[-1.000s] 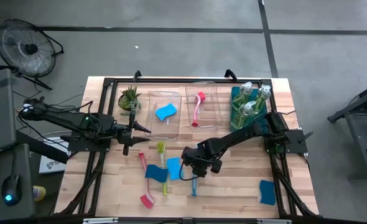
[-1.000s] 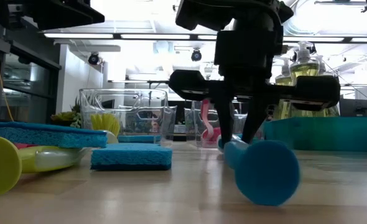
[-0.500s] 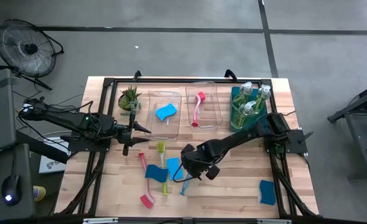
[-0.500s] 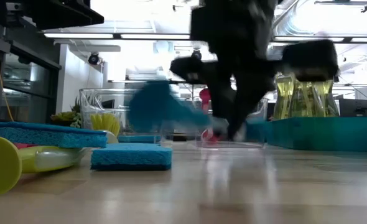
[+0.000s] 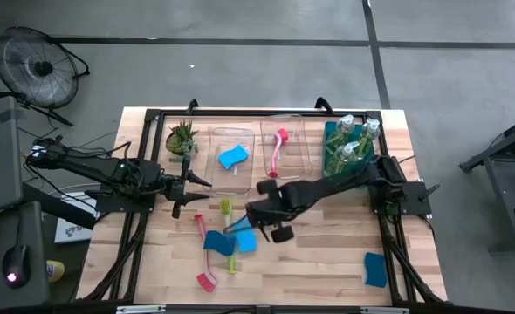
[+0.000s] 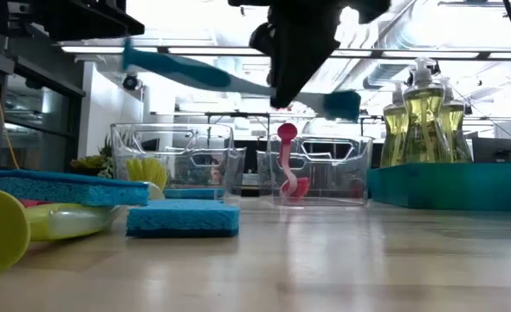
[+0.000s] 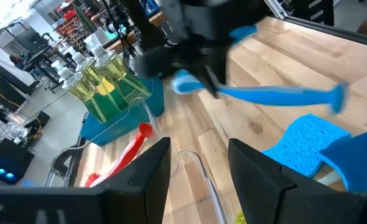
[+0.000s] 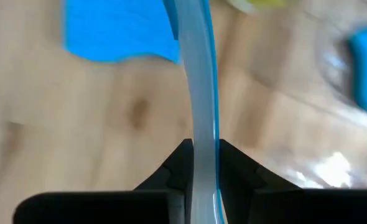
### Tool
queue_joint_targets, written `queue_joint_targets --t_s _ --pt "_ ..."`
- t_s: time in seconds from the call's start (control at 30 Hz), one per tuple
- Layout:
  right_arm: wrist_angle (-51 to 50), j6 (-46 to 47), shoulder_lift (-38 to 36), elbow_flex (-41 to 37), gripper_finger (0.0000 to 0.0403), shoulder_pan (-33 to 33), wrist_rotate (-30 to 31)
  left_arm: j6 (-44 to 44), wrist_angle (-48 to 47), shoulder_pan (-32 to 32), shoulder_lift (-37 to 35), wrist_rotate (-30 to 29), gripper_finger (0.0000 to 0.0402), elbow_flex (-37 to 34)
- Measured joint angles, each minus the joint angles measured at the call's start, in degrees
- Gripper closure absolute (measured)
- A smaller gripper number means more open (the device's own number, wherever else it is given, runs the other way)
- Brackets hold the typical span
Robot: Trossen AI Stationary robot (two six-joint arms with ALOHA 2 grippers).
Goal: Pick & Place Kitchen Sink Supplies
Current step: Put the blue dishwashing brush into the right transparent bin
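Note:
My right gripper (image 5: 259, 218) hangs over the middle of the table, shut on a teal dish brush (image 6: 195, 74) that it holds up in the air. At the table's left, beside the left clear bin (image 5: 231, 133), my left gripper (image 5: 196, 180) waits open with nothing between its fingers. A red brush (image 5: 203, 253), a yellow-green brush (image 5: 227, 235) and blue sponges (image 5: 244, 240) lie on the table under and left of the right gripper. Another sponge (image 5: 375, 269) lies near the front right. My right gripper pinches the teal brush's handle (image 8: 199, 134) between its two fingers, close to the head end (image 7: 182, 81). The fingers (image 8: 174, 171) come from above, slanting down, and lie across the handle. The brush is lifted clear, nearly level, its long handle (image 6: 164, 62) reaching toward the table's left.
The left clear bin holds a blue sponge (image 5: 232, 157). The right clear bin (image 5: 297, 131) holds a red brush (image 5: 278, 153). A teal bin (image 5: 332, 161) at the back right holds soap bottles (image 5: 349, 144). A small potted plant (image 5: 181, 137) stands at the back left.
My right gripper has risen from the table and rolled about its wrist, staying shut on the teal brush. The brush has come up clear of the table. It has swung from pointing at the near edge to lying across, with its handle toward the left.

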Motion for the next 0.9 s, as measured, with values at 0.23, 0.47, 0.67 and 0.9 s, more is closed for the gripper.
queue_joint_targets --t_s 0.23,0.47,0.67,0.9 --pt "-13.44 4.89 -0.05 8.10 0.0355 -3.35 5.89 -1.10 0.02 0.01 0.00 -0.01 0.0246 0.00" --pt "-24.99 8.42 -0.14 14.81 0.0355 -7.49 10.13 -1.47 0.00 -0.01 0.00 -0.01 0.0246 0.00" --pt "-29.54 9.68 -0.23 17.88 0.0356 -11.75 10.51 -1.47 0.00 -0.01 0.00 -0.02 0.0246 0.00" --pt "-29.77 3.62 -0.23 17.72 0.0355 -15.91 11.51 -1.47 -0.14 -0.01 0.00 0.23 0.0246 0.00"
